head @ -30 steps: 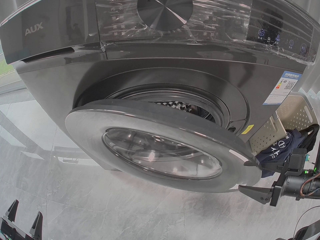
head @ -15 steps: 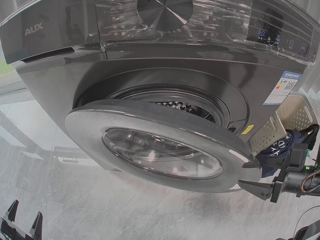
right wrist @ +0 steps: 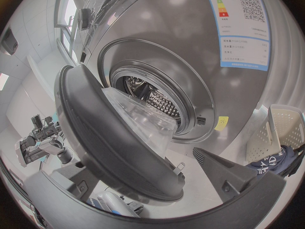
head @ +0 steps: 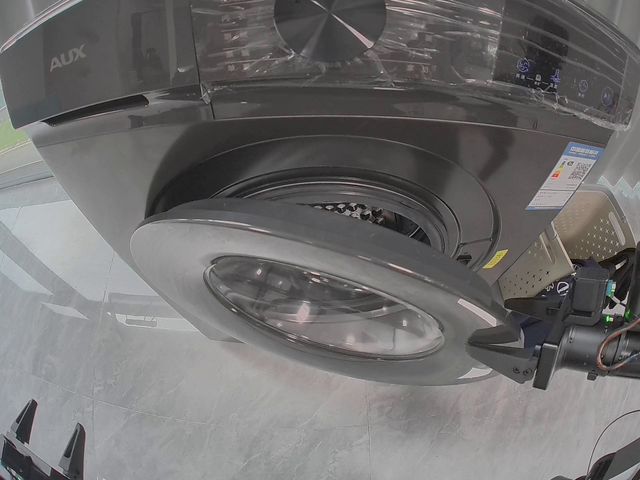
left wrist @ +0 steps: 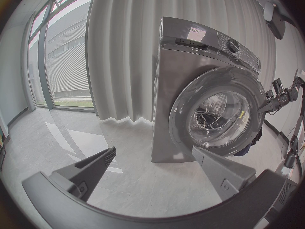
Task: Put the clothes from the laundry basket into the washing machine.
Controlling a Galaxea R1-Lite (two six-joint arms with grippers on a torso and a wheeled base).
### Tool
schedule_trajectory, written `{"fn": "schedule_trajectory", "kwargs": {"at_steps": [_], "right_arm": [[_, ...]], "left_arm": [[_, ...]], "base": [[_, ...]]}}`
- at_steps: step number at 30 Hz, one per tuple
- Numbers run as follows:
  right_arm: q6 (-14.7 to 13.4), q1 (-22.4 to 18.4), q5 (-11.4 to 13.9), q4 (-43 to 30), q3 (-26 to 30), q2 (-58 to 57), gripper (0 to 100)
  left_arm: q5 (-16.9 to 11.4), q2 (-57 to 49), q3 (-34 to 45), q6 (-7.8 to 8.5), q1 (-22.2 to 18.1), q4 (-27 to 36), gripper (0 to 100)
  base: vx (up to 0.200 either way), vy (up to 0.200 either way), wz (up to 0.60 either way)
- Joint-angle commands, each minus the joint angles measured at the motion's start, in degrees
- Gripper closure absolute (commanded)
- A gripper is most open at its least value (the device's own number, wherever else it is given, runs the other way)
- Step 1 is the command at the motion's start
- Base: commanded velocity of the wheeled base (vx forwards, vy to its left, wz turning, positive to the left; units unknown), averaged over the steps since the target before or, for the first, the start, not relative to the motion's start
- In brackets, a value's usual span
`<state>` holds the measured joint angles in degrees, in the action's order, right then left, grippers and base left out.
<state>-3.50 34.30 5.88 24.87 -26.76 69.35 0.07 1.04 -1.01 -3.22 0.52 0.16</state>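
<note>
The grey washing machine (head: 320, 121) has its round door (head: 320, 288) swung partly open, and the drum (head: 360, 211) shows behind it. My right gripper (head: 507, 331) is open at the door's right edge, with the door (right wrist: 95, 128) rim between its fingers. Navy clothes (right wrist: 273, 163) hang over the cream laundry basket (right wrist: 286, 124) beside the machine, and in the head view the clothes (head: 559, 288) sit partly behind the right wrist. My left gripper (left wrist: 152, 153) is open and holds nothing, low at the near left (head: 47, 428), far from the machine (left wrist: 197, 89).
Glossy grey floor tiles (head: 200, 395) spread in front of the machine. The basket (head: 590, 228) stands a little apart from the machine's right side. White curtains (left wrist: 120, 64) and tall windows (left wrist: 63, 58) lie to the machine's left.
My right gripper has moved left and slightly up, closing in on the door's right edge so its fingers now straddle the rim. The door and left arm have not moved.
</note>
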Motion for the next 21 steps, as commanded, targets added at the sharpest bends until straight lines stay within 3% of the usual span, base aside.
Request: {"fn": "schedule_trajectory", "kwargs": {"at_steps": [1,4,14,21], "right_arm": [[0.1,0.5,0.0,0.0,-2.1,3.9,0],[0.1,0.7,0.0,0.9,-2.5,5.7,0],[0.2,1.2,0.2,1.8,4.6,-0.4,0],[-0.1,0.3,-0.3,1.9,2.8,1.2,0]], "left_arm": [[0.0,-0.7,0.9,-0.03,0.0,-0.1,0],[0.0,-0.7,0.9,-0.12,0.0,0.0,0],[0.0,-0.7,0.9,-0.12,0.0,0.0,0],[0.0,-0.7,0.9,0.05,0.0,0.0,0]], "base": [[-0.2,0.0,0.0],[-0.2,0.0,0.0],[0.0,0.0,0.0],[0.0,0.0,0.0]]}}
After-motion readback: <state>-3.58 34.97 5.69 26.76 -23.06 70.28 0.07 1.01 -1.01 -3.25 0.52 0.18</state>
